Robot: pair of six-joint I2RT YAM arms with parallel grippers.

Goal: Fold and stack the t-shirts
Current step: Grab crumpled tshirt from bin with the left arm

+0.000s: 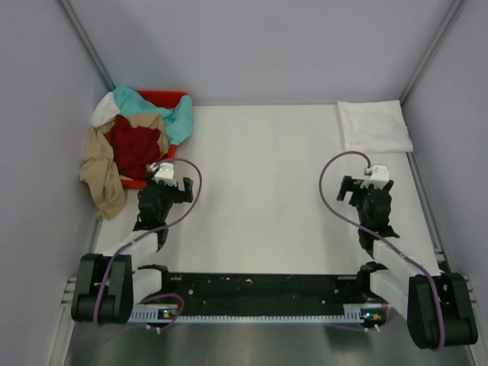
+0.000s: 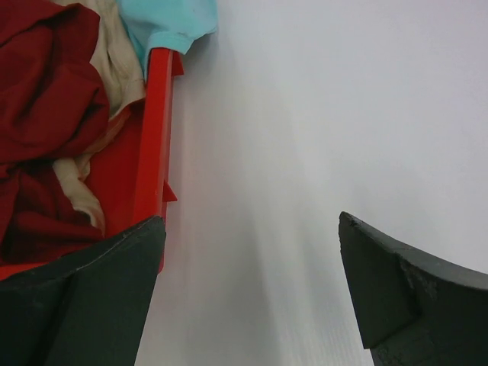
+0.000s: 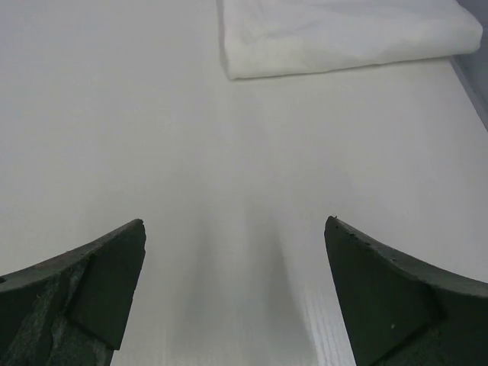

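Note:
A dark red t-shirt (image 1: pixel 136 145), a tan t-shirt (image 1: pixel 101 174), a teal t-shirt (image 1: pixel 177 118) and a white one (image 1: pixel 104 110) lie heaped in and over a red bin (image 1: pixel 164 97) at the far left. The red shirt (image 2: pixel 42 114), tan cloth (image 2: pixel 118 65) and teal cloth (image 2: pixel 171 19) also show in the left wrist view. A folded white t-shirt (image 1: pixel 374 126) lies at the far right, seen too in the right wrist view (image 3: pixel 343 34). My left gripper (image 1: pixel 169 177) (image 2: pixel 252 229) is open and empty beside the bin. My right gripper (image 1: pixel 367 181) (image 3: pixel 235 229) is open and empty, short of the folded shirt.
The red bin's wall (image 2: pixel 152 137) stands just left of my left fingers. Grey walls with metal rails close in the white table (image 1: pixel 259 191) on three sides. The tan shirt hangs over the table's left edge.

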